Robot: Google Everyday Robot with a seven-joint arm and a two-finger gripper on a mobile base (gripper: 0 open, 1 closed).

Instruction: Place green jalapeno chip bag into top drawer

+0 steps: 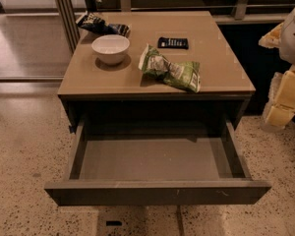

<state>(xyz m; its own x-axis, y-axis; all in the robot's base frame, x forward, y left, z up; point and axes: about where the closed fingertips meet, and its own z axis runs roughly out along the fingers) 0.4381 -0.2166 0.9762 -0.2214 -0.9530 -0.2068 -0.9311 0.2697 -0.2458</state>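
The green jalapeno chip bag [170,69] is a crumpled light-green foil bag lying flat near the front edge of the tan table top, right of centre. The top drawer [157,191] is pulled fully open below the table, with a plain dark front and a bare grey bottom with nothing in it. My gripper [283,98] shows as pale yellowish and white parts at the right edge of the view, beside the table's right side, well apart from the bag and holding nothing that I can see.
A white bowl [110,47] stands at the left of the table [221,77]. A dark blue-black chip bag [102,25] lies at the back left corner. A small black flat object [173,43] lies at the back centre. Speckled floor surrounds the table.
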